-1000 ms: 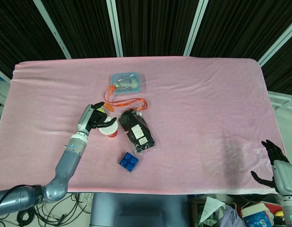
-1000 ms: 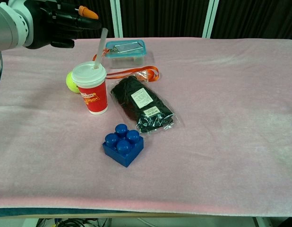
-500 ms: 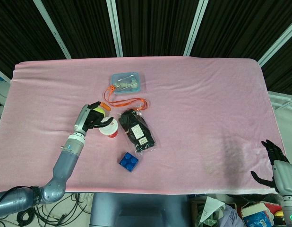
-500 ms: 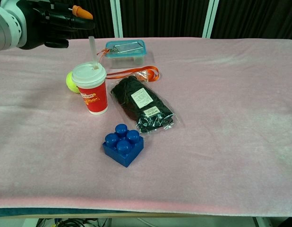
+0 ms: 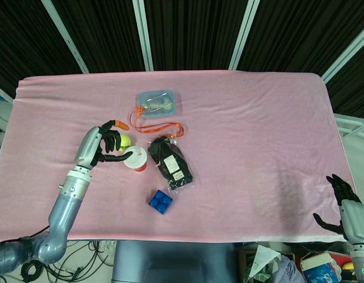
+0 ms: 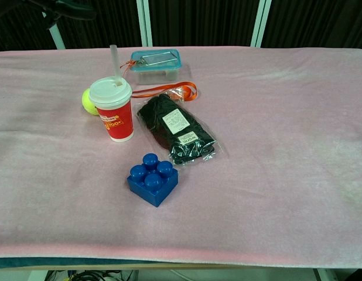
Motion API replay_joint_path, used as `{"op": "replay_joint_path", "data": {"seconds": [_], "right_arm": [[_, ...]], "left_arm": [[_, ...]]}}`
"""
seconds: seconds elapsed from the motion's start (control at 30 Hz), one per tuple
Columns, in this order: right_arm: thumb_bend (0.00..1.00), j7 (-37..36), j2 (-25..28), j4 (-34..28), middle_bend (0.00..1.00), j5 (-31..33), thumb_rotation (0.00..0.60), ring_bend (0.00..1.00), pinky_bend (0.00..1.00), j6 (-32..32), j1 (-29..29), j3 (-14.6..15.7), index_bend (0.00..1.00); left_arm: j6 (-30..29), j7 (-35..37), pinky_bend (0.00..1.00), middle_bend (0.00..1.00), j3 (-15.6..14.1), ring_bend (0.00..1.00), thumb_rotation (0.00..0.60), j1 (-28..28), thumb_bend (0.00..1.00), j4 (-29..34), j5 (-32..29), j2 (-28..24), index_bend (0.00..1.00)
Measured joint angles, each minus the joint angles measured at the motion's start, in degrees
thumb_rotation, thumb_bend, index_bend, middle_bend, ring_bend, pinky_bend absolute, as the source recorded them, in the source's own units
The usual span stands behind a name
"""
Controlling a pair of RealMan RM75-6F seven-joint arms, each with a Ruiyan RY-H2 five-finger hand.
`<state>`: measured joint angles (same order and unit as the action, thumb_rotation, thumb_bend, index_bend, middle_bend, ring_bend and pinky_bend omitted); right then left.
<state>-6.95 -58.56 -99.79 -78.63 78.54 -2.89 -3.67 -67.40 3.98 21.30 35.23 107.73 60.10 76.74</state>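
A red paper cup with a white lid and a clear straw stands upright on the pink cloth. A yellow-green tennis ball lies just behind it on its left. My left hand hovers left of the cup, fingers apart and holding nothing; its fingertips point at the ball. Only dark fingers of it show at the chest view's top left corner. My right hand hangs off the table's near right corner, fingers spread and empty.
A black packet in clear wrap lies right of the cup. A blue toy brick sits in front of it. Behind are an orange lanyard and a small blue lidded box with keys on top.
My left hand has drawn back from above the cup, moving left and away. The straw, tilted a second ago, now stands upright. The right hand has not moved.
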Motion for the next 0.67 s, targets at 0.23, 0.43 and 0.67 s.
{"op": "replay_joint_path", "data": {"seconds": [0.23,0.43,0.67], "right_arm": [[0.18,1.5,-0.3,0.5,0.00,-0.6,0.600,0.00,0.17,0.4,-0.1,0.1,0.00],[0.18,2.7,-0.9,1.2,0.00,-1.1,0.600,0.00,0.17,1.4,0.0,0.0,0.00],[0.18,3.0,-1.2,1.6,0.00,-1.5,0.600,0.00,0.17,2.1,0.2,0.1,0.00]], "left_arm": [[-10.9,-13.6,0.01,0.00,-11.8,0.00,0.600,-8.6,0.05,-2.0,14.4,-7.3,0.00],[-17.2,-17.1,0.00,0.00,-19.1,0.00,0.600,-16.4,0.05,-4.3,18.7,-10.2,0.00],[-20.0,-14.7,0.00,0.00,-22.8,0.00,0.600,-21.5,0.05,-10.2,20.8,-9.2,0.00]]}}
